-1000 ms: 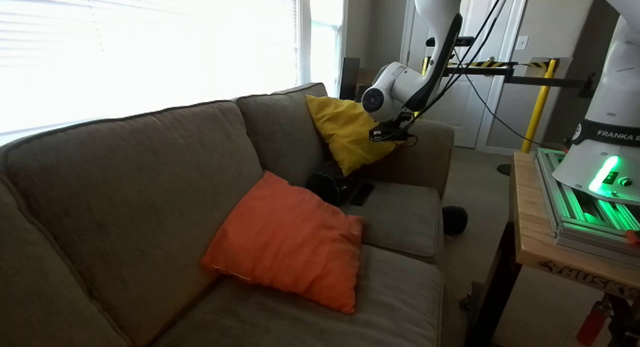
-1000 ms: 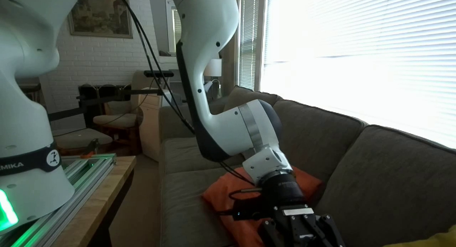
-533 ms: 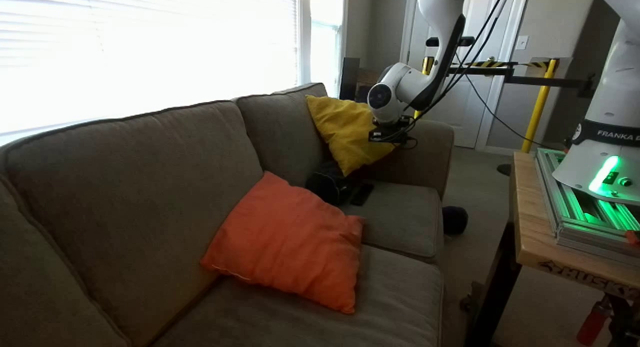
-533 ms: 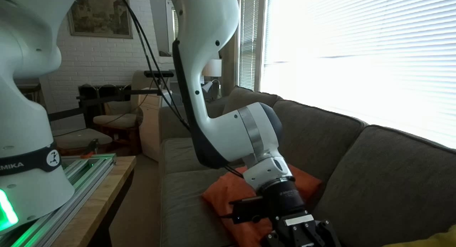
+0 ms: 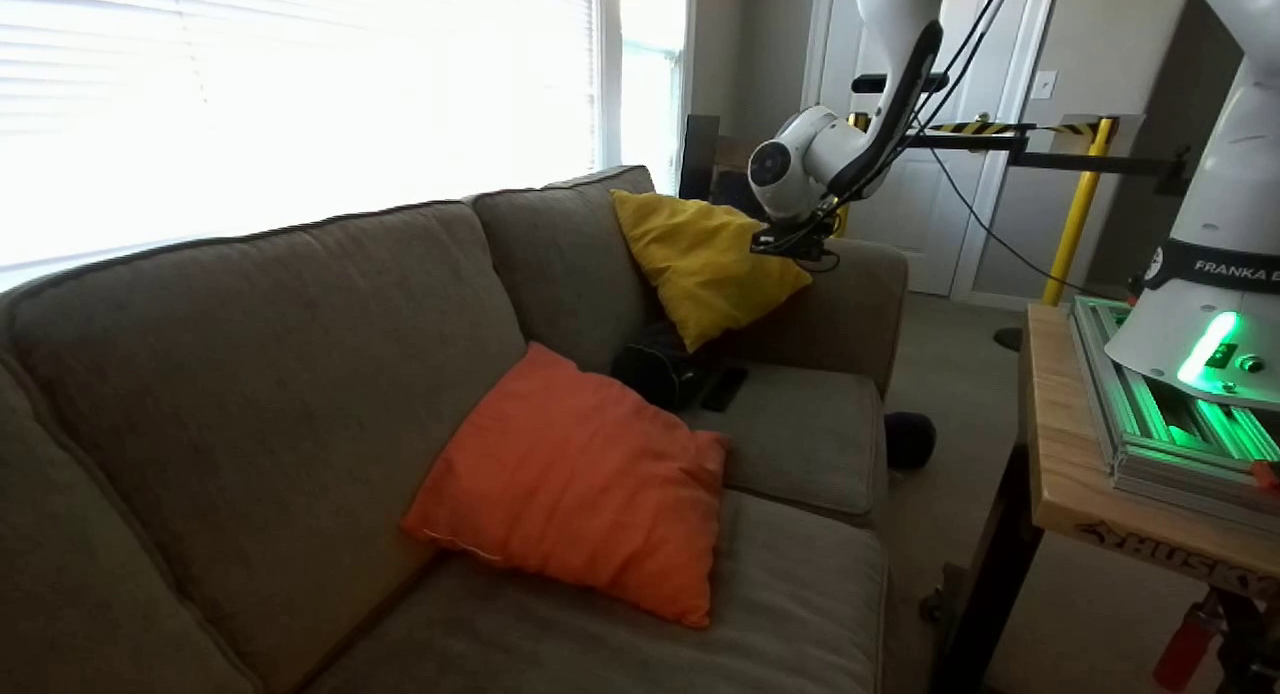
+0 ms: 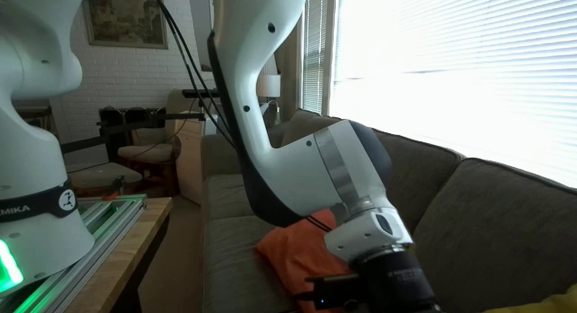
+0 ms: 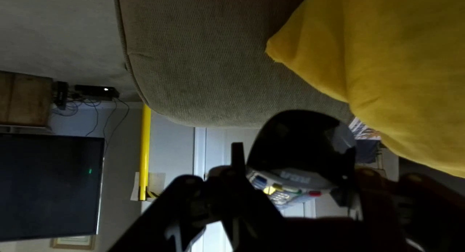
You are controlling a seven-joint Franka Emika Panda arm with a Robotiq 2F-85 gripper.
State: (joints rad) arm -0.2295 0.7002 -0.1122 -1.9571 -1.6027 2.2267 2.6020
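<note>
My gripper (image 7: 295,163) is shut on a remote control (image 7: 298,176), seen in the wrist view. The remote has a rounded dark end, an RCA mark and coloured buttons, and sits between the dark fingers. Past it, a yellow pillow (image 7: 403,70) fills the right of that view, apart from the fingers. In an exterior view the gripper hangs in front of the yellow pillow (image 5: 700,269), above the sofa seat; the remote cannot be made out there. Elsewhere only the black wrist part (image 6: 392,281) shows, and the fingers are out of frame.
An orange pillow (image 5: 580,484) lies on the grey-brown sofa (image 5: 330,394). Between the pillows are a black rounded object (image 5: 650,369) and a flat dark object (image 5: 724,388). A wooden bench (image 5: 1060,454) carries the robot base. A dark round thing (image 5: 909,440) stands on the floor.
The arm has shifted right in an exterior view; elsewhere it has come nearer the camera, and the fingers have left the bottom edge. Pillows and sofa items stay put.
</note>
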